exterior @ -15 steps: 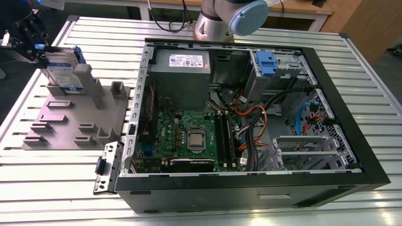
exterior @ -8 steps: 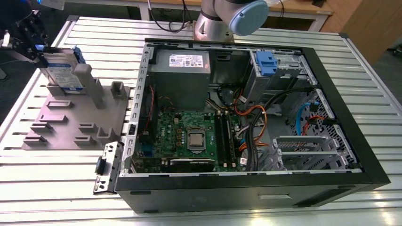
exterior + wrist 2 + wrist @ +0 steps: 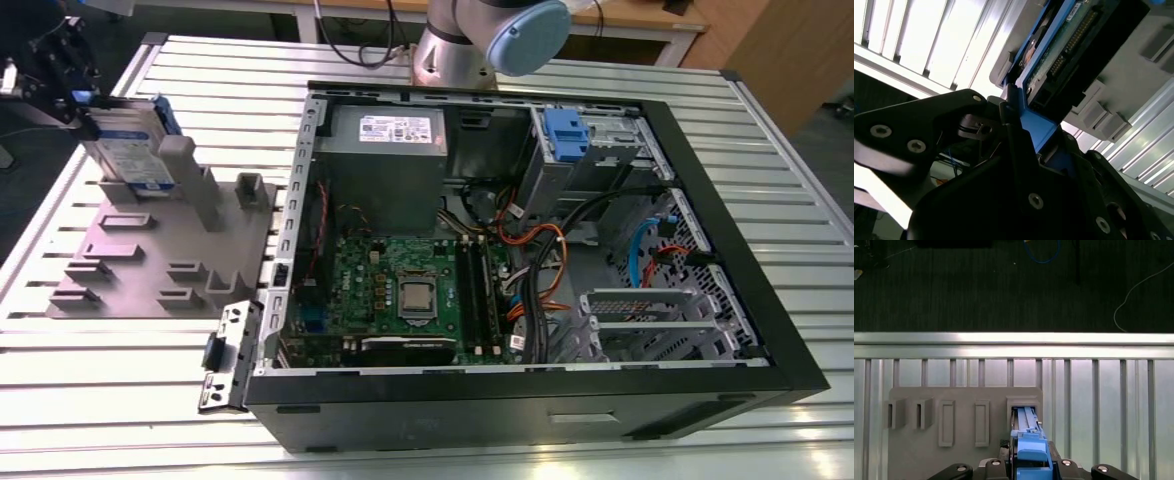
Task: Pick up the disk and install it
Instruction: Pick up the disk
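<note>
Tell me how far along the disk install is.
Done: the gripper is shut on the disk at its blue tab. In hand: the disk stands upright in the grey holder, beside the case. Left: it is not yet lifted out or installed in the case.

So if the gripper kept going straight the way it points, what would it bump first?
Most likely the disk: its blue tab sits right in front of the gripper in the first wrist view. The disk stands upright in a slot of the grey holder.
</note>
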`<state>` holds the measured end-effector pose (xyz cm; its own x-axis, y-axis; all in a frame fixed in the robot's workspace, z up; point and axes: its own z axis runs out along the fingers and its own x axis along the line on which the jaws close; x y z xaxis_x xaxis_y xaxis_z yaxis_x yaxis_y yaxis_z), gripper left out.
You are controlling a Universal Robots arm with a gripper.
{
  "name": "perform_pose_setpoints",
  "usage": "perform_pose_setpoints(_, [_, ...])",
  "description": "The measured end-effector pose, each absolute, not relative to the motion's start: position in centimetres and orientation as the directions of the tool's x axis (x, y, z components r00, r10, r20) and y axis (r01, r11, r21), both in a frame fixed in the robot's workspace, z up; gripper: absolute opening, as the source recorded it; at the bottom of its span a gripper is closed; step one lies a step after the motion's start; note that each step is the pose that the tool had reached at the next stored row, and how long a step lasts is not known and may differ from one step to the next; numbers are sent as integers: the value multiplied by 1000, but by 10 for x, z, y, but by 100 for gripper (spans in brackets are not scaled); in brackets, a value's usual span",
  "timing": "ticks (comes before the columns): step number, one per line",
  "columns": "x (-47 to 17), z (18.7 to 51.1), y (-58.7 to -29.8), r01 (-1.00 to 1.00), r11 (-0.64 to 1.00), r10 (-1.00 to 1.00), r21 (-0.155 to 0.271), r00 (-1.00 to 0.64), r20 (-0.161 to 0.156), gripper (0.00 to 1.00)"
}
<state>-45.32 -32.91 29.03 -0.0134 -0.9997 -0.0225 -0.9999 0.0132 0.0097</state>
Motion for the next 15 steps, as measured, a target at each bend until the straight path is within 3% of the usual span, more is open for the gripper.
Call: perform_pose_setpoints(15, [-453, 295, -329, -1000, 13, -1000, 10, -13, -22, 36])
